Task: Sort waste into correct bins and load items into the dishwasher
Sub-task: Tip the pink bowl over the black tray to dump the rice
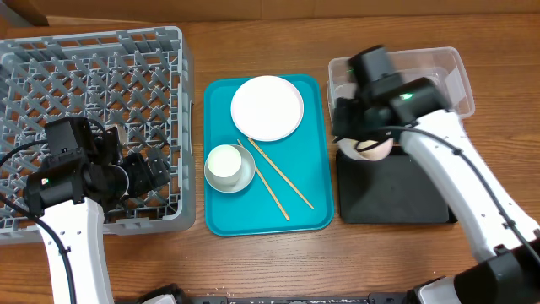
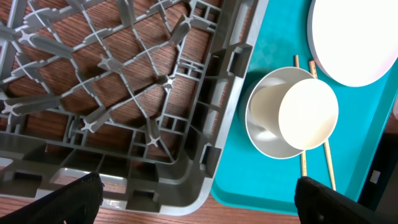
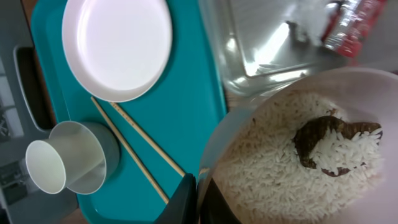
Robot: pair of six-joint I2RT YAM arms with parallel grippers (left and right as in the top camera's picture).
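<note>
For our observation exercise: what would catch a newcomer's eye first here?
The pale pink bowl full of white rice and a brown food lump, held by the right fingers by the clear tub. Next, the white plate on the teal tray, mid-scene.

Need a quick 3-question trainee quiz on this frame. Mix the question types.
1. True or false: the white cup sits inside the grey bowl on the teal tray.
2. What is in the pink bowl that the right jaws grip? A) nothing B) rice and a brown lump C) a spoon
3. Fill in: the red wrapper lies in the ____ plastic tub.
Key: 1 true; 2 B; 3 clear.
</note>
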